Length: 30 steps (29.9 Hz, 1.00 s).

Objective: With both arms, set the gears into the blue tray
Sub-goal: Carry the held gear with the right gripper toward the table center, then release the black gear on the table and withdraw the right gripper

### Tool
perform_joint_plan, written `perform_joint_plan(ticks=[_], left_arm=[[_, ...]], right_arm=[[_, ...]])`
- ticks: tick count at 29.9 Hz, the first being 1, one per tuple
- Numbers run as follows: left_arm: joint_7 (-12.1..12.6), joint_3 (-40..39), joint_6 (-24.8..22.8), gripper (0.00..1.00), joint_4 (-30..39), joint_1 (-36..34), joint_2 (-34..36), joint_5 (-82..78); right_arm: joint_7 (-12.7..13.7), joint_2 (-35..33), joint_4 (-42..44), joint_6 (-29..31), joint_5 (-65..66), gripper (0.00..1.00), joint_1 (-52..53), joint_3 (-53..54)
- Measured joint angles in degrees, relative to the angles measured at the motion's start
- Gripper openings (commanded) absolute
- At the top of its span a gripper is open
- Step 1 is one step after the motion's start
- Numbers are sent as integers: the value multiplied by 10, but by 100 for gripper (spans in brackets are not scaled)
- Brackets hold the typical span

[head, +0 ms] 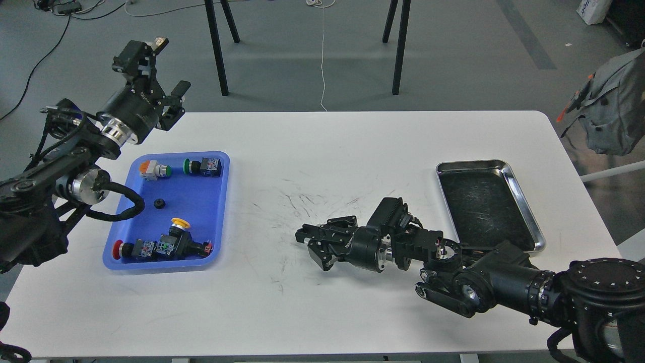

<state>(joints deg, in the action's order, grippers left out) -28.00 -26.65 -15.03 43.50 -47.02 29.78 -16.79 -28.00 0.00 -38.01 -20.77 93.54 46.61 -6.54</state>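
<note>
A: Currently where's the gear?
B: Mid blue tray, among the switches.
A: Grippers?
B: Left gripper spread, empty, above table's far-left corner. Right gripper nearly shut, empty, low mid-table.

bare white table between blue tray and silver tray, push-button switches crowding blue tray's ends
</note>
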Motion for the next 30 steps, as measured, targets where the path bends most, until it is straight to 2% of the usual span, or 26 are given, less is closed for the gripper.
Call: perform_joint_plan(ticks=[3,5,9,19,25,27,30], left_arm=[[0,0,0,100,0,0,0,0],[0,0,0,100,0,0,0,0],[0,0,0,100,0,1,1,0],[0,1,-7,100,2,2,10,1],[0,-1,-23,100,12,4,15,0],[0,-2,-24,100,13,4,12,0],[0,2,-24,100,13,4,5,-1]], right_arm=[[0,0,0,-2,0,32,0,1],[0,0,-1,-4,-1,34,0,3],[0,0,-1,-4,-2,49,0,5],[0,0,0,-8,-10,55,1,17],[0,0,-4,-8,-22,59,4,75],[0,0,-6,-8,-38,64,5,97],[0,0,-8,-7,-89,64,10,127]])
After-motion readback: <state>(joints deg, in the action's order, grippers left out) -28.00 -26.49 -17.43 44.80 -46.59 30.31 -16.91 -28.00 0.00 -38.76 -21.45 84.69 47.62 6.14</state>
